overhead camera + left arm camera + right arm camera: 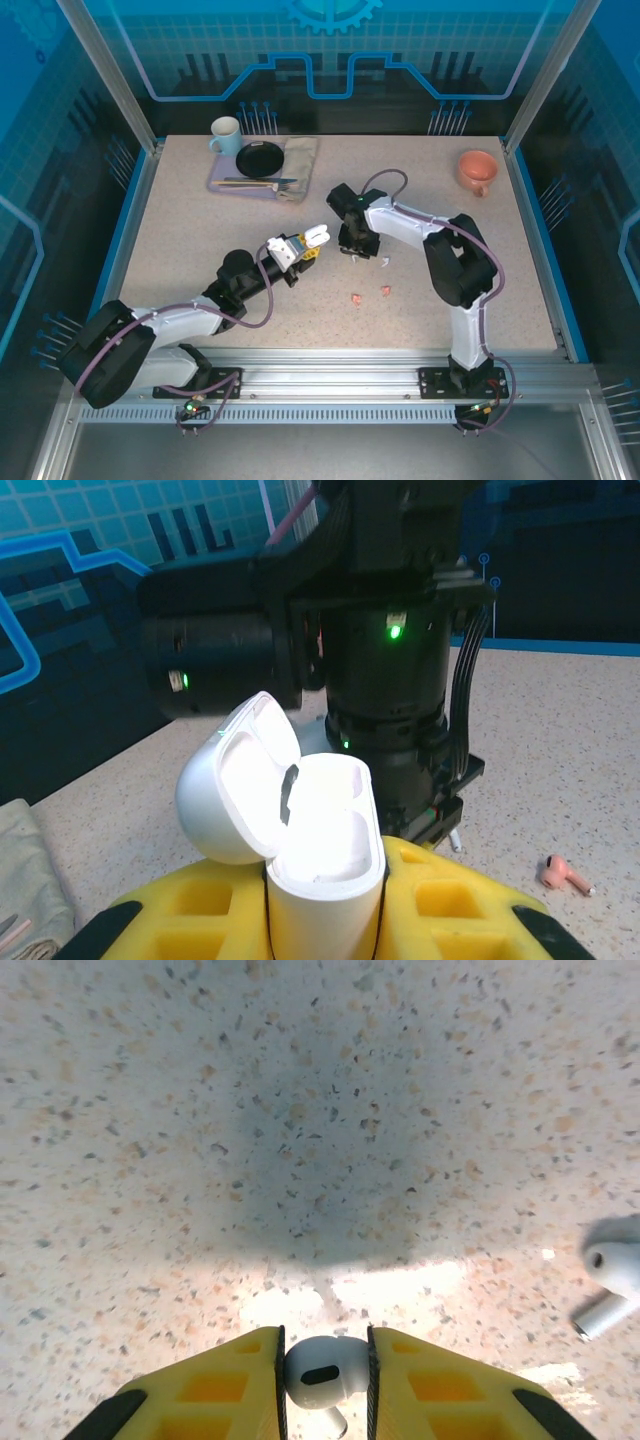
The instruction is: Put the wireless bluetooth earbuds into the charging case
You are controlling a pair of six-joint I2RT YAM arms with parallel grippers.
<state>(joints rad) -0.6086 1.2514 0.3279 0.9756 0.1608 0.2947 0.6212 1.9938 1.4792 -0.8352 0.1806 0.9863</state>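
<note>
My right end effector (pixel 322 1360) was closed down narrow, with a white earbud (pixel 322 1372) right between the two yellow fingers (pixel 215 1390), not yet gripped. Its rounded head sat in the gap and its stem poked out toward the camera. It was pointing straight down at the speckled tabletop (pixel 250 1110). Honestly couldn't tell whether the bud was touching the surface or just off it.

My left end effector (pixel 325 885) was clamped on the charging case (pixel 325 830). The case stood upright between the fingers with its lid (pixel 235 790) flipped open to the left, so the inside was showing. It was too washed out by glare to tell if anything sat in it. Just past the case was the dark bulk of my right arm (pixel 385 680).

Moving outward, a second white earbud (pixel 610 1280) lay on the tabletop off to the right of my right end effector, near but apart. From the top camera, two pink earbuds (pixel 356 298) sat loose on the tabletop near each other, on my side of the right end effector (pixel 352 250). The held case (pixel 316 236) was just to its left.

At the far left there was a mug (pixel 225 135), a black plate (pixel 260 158) and some cutlery (pixel 255 182) on a cloth (pixel 300 155). An orange cup (pixel 477 170) stood far right.
</note>
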